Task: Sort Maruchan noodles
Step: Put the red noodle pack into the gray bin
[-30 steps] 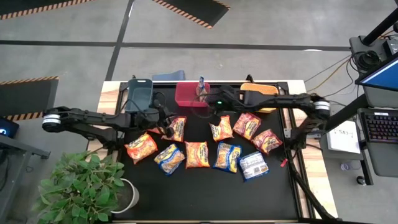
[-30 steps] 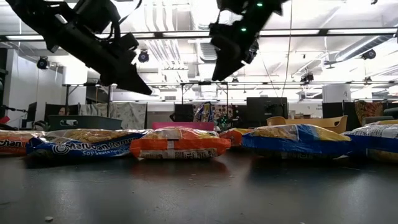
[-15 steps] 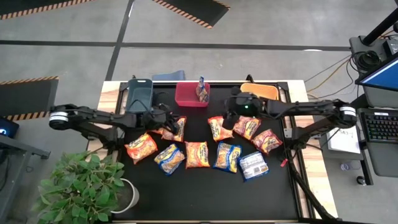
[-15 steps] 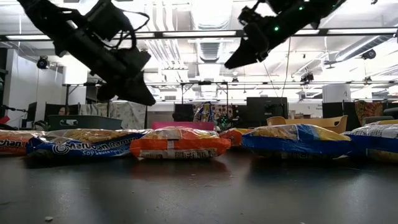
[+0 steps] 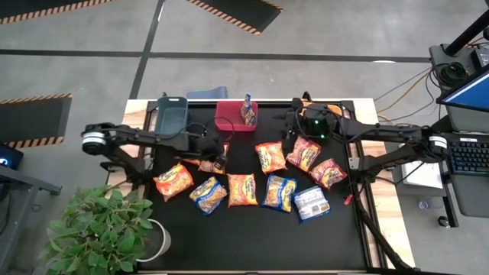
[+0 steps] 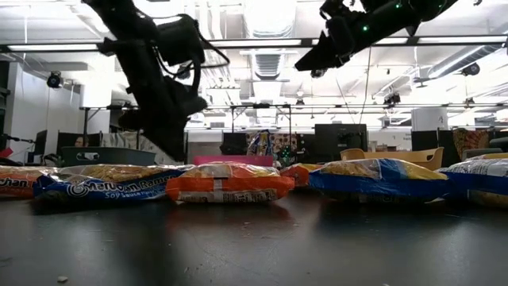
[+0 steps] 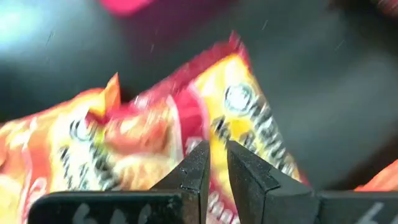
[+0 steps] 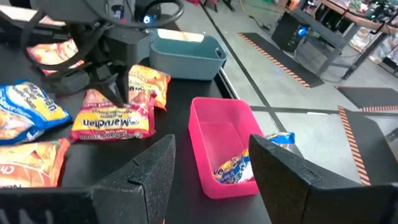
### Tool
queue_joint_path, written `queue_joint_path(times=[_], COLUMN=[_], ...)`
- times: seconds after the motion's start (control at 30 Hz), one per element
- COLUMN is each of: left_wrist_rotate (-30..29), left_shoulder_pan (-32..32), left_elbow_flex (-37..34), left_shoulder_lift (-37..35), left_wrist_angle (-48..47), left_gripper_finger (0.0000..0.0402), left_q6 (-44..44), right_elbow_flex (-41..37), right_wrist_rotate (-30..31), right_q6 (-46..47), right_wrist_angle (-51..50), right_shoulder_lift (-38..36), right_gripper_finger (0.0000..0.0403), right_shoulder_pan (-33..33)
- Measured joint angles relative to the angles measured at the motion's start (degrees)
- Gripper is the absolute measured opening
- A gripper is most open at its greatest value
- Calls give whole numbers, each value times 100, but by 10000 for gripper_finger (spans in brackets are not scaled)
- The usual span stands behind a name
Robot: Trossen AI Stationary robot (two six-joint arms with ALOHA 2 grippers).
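Left gripper (image 5: pixel 219 158): left of centre, fingers nearly closed over a red-and-yellow crinkly noodle packet (image 7: pixel 249 124). Right gripper (image 5: pixel 289 140): upper centre, spread wide, empty, above orange flat packets (image 5: pixel 303 153).

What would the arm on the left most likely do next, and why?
Probably part its fingers and drop a little further. The left gripper hangs just above a red-and-yellow noodle packet with its fingers nearly together, holding nothing, so it would need to widen them before it can pinch the packet.
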Motion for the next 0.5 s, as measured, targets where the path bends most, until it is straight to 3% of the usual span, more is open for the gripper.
queue_joint_path(times=[0.27, 0.5], left_wrist_rotate=[60, 531], left_shoulder_pan=[-3, -102], left_elbow_flex=[363, 764], left_shoulder_lift=[640, 1087], left_wrist_angle=[-317, 610], left_gripper_finger=[39, 39], left_q6=[-63, 347], right_elbow_flex=[-57, -57], right_wrist_rotate=[-5, 3], right_q6=[-247, -284], right_wrist_angle=[-18, -21], right_shoulder_lift=[43, 43], right_gripper_finger=[194, 194], right_shoulder_pan=[-99, -301])
